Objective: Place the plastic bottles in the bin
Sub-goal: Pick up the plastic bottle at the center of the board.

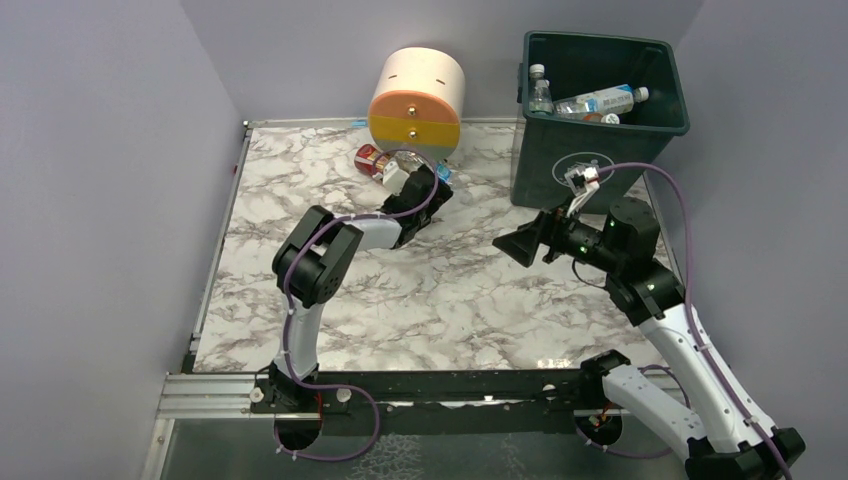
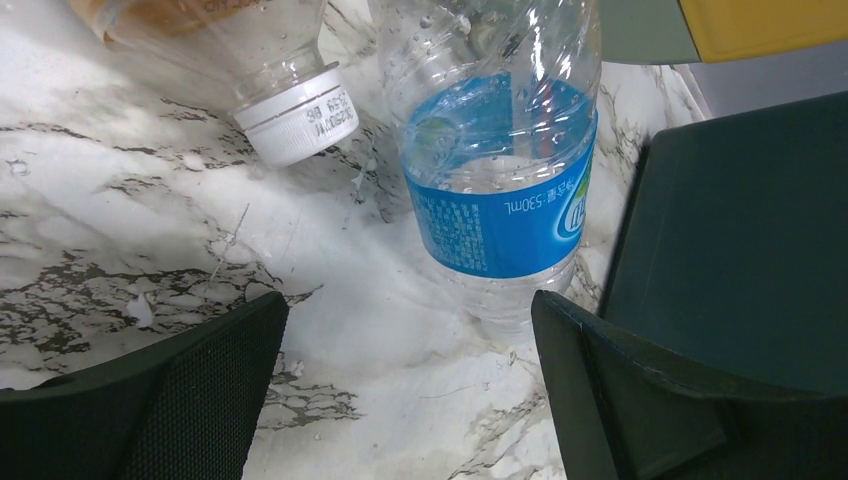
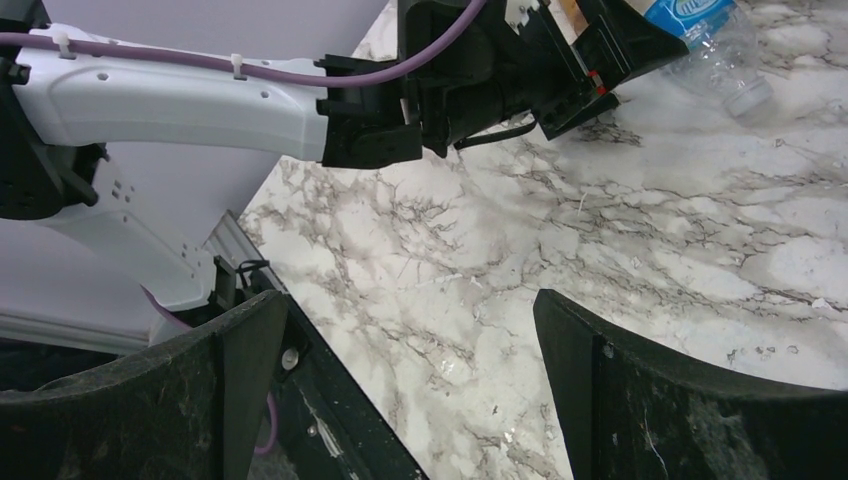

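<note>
A clear bottle with a blue label (image 2: 500, 170) lies on the marble table just ahead of my open, empty left gripper (image 2: 410, 330). Its neck end sits near my right finger. A white-capped bottle (image 2: 290, 110) lies to its left. In the top view my left gripper (image 1: 432, 185) is at the far middle, with a red-labelled bottle (image 1: 372, 158) beside it. The dark green bin (image 1: 605, 125) stands at the far right and holds several bottles (image 1: 600, 100). My right gripper (image 1: 510, 245) is open and empty above the table (image 3: 410, 340), left of the bin.
The cream and orange round drawer unit (image 1: 415, 95) stands at the back, just behind the two loose bottles. The bin's wall (image 2: 740, 250) is close on the right of my left gripper. My left arm (image 3: 170, 100) crosses the right wrist view. Purple walls enclose the table.
</note>
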Available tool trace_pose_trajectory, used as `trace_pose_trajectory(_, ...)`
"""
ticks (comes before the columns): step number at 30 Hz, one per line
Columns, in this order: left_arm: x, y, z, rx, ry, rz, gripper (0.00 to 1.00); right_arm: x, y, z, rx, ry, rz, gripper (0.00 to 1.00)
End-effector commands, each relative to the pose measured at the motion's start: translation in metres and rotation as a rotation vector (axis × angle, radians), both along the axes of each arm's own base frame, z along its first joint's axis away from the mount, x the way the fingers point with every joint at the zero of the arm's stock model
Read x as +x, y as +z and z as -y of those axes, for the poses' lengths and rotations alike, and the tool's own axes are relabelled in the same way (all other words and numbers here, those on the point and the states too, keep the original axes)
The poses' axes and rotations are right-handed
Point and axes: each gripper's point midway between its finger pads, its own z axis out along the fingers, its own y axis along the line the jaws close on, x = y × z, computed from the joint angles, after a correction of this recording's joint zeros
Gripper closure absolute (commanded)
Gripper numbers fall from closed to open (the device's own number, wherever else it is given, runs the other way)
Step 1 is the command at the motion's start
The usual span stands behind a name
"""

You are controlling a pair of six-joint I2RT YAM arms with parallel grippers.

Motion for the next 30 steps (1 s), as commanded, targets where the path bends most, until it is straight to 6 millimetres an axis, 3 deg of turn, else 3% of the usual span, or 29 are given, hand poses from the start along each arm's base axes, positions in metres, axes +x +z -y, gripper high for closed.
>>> trace_pose_trajectory(1,0.005,0.029,0.0,-0.059,0.052,0.083,0.01,-0.001,-0.007,-0.005,-0.005,0.035,0.007,0.03)
trace_pose_trajectory(11,0.016,0.027,0.019,-0.138,0.065,0.11,0.01,0.0,-0.013,-0.005,-0.008,0.038,-0.001,0.03)
trace_pose_trajectory(18,0.04,0.032,0.031,-0.152,0.084,0.146,0.01,-0.002,-0.014,-0.004,-0.009,0.036,-0.005,0.03)
trace_pose_trajectory(21,0.042,0.025,0.03,-0.146,0.101,0.141,0.01,-0.003,-0.012,-0.003,-0.009,0.032,-0.001,0.03)
trace_pose_trajectory(24,0.048,0.034,0.03,-0.152,0.119,0.162,0.01,-0.003,-0.012,-0.003,-0.012,0.03,-0.001,0.03)
trace_pose_trajectory(30,0.047,0.018,0.026,-0.138,0.141,0.137,0.01,-0.003,-0.016,-0.003,-0.017,0.031,-0.006,0.03)
